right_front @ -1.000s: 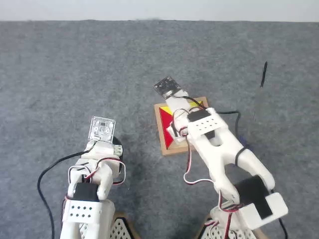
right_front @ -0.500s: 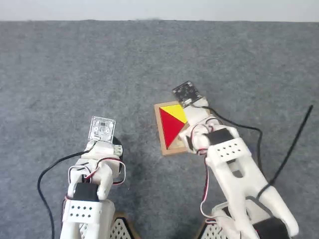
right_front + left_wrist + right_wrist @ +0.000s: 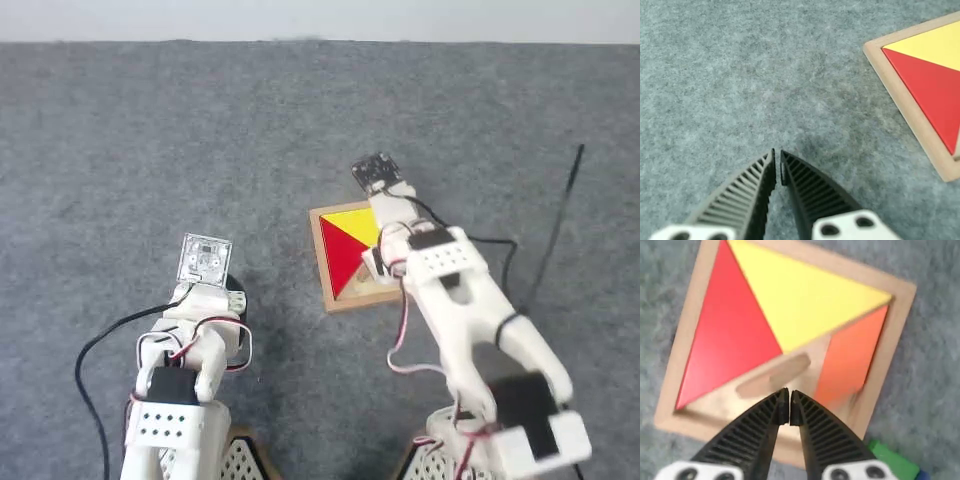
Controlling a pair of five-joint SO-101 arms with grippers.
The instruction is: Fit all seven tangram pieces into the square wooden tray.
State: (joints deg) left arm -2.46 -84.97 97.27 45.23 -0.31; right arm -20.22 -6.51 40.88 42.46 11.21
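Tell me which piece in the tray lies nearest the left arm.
The red triangle: its long edge runs along the tray wall facing that arm; the yellow piece and orange piece lie beyond.

1. you are working on a worktop [image 3: 150, 130] covered all over in grey, felt-like cloth.
2. your square wooden tray [image 3: 324, 262] lies flat on that cloth, a little right of centre.
3. you also have a green piece [image 3: 892, 460] lying on the cloth just beside the tray's outer rim.

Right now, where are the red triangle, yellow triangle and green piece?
red triangle [image 3: 728, 332]: right wrist view, its middle.
yellow triangle [image 3: 801, 297]: right wrist view, its middle.
green piece [image 3: 892, 462]: right wrist view, visible top face.
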